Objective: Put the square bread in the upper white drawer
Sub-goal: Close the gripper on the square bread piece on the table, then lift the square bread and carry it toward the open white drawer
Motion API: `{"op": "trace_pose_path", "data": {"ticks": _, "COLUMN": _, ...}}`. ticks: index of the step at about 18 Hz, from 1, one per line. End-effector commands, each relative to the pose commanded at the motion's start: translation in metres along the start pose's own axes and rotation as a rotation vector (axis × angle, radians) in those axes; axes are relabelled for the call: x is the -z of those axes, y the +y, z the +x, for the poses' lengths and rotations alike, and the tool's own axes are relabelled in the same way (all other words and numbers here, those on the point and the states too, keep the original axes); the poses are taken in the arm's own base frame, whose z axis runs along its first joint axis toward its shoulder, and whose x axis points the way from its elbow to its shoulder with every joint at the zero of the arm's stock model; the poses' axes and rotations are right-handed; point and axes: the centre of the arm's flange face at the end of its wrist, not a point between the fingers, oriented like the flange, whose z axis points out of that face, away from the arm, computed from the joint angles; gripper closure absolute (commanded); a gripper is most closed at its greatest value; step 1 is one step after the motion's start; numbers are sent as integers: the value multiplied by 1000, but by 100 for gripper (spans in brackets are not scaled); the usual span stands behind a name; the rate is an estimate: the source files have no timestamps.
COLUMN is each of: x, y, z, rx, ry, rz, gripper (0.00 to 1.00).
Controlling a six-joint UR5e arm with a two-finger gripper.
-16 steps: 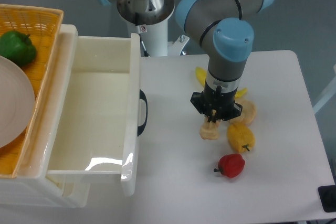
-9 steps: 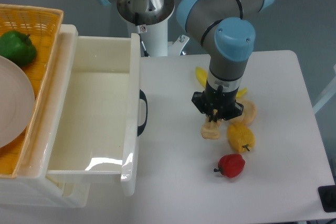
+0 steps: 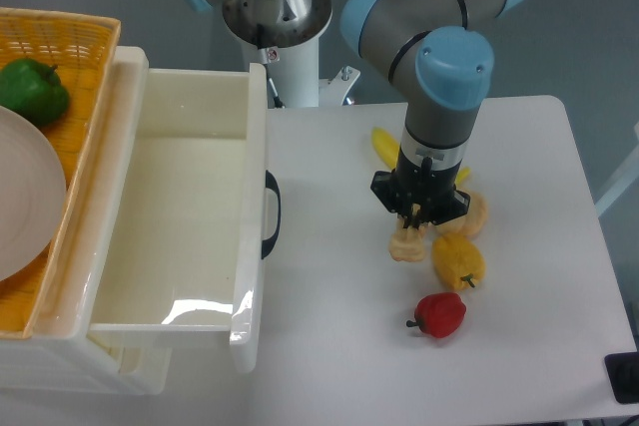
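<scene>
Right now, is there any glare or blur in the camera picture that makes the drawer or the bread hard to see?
In the fixed camera view, a bright glare patch sits on the floor of the upper white drawer near its front wall; the square bread is sharp but partly hidden under the gripper; soft shadows lie under the red pepper; no motion blur shows.

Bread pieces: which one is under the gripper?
The square bread, directly below the gripper; the rounder bread sits off to its right.
</scene>
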Motion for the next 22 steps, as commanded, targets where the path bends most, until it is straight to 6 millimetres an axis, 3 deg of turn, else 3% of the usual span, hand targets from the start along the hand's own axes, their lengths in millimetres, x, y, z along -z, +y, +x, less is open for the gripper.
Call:
{"op": "trace_pose_path", "data": {"ticks": 4, "x": 13, "y": -2, "z": 3, "rx": 13, "ry": 14, "rz": 48, "gripper": 98}}
{"op": "trace_pose_path", "data": {"ticks": 6, "x": 35, "y": 0, "z": 10, "rx": 36, "ry": 8, "rz": 81, "gripper": 98}}
{"op": "trace_pose_path", "data": {"ticks": 10, "x": 42, "y": 0, "z": 18, "rx": 75, "ry": 26, "rz": 78, "gripper": 98}}
{"op": "trace_pose_path", "data": {"ticks": 14, "x": 78, "y": -4, "z": 27, "rx": 206, "ry": 43, "rz": 157, "gripper": 97}}
{"op": "trace_pose_path", "data": {"ticks": 22, "x": 126, "y": -8, "z": 58, "rx": 433, "ry": 108, "rz": 266, "gripper": 96}}
